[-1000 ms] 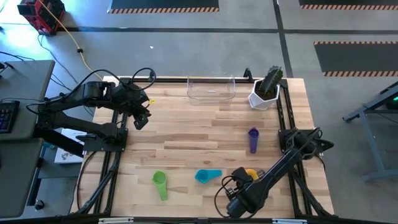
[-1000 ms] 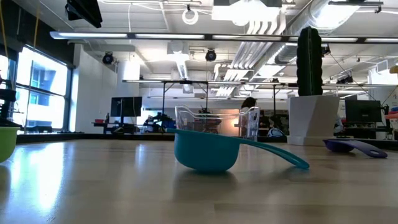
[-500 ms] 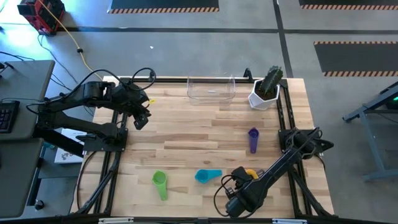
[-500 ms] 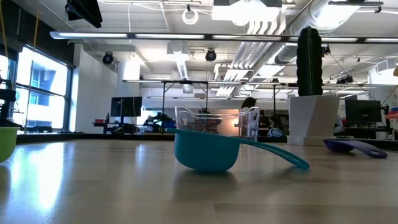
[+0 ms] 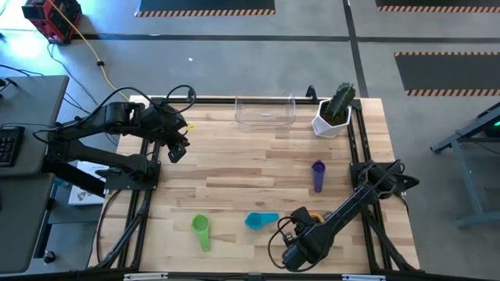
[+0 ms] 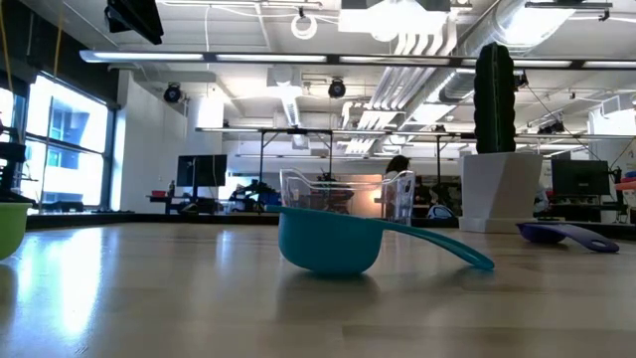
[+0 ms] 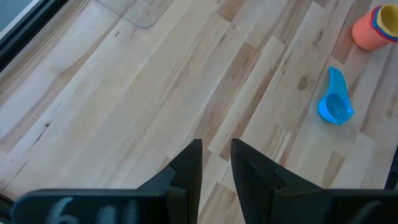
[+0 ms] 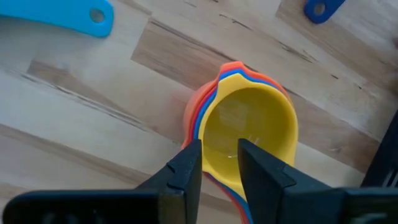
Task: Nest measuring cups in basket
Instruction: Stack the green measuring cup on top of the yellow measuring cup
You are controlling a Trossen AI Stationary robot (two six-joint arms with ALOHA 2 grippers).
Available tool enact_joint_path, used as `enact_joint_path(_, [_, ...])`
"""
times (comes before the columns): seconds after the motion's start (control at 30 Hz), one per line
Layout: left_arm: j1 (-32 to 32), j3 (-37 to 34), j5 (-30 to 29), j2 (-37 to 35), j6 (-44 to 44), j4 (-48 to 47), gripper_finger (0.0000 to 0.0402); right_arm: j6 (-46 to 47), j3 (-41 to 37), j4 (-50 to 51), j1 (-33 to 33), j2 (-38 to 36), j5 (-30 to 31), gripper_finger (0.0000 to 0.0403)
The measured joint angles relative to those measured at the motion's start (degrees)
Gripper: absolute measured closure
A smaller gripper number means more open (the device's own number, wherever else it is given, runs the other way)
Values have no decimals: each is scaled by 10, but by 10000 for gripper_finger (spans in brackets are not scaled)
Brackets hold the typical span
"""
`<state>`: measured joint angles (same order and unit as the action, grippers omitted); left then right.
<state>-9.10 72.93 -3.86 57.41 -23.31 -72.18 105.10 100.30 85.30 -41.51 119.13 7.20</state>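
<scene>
Two dark jointed arms, looping black cables, blunt black fingers (image 8: 186,171)

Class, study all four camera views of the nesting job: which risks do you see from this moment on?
1. The right gripper hovers above the yellow cup nested in the orange stack; lifting may separate or tip it.
2. The teal cup lies beside that stack and could get knocked.
3. The basket stands at the far edge beside the cactus pot, crowding any drop.
</scene>
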Motion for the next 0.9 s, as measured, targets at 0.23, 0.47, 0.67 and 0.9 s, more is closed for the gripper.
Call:
enact_joint_path(0.23, [0, 0, 31, 0, -5, 0, 326, -1, 1, -2, 11, -5, 0, 295])
enact_joint_path(0.47, [0, 0, 36, 0, 3, -1, 324, -8, 1, -3, 27, -24, 57, 295])
enact_joint_path(0.67, [0, 0, 15, 7, 35, 0, 299, -24, 1, -11, 43, -26, 64, 295])
enact_joint_path(0.9, [19, 0, 83, 24, -83, -29, 288, -36, 1, -35, 62, -26, 63, 295])
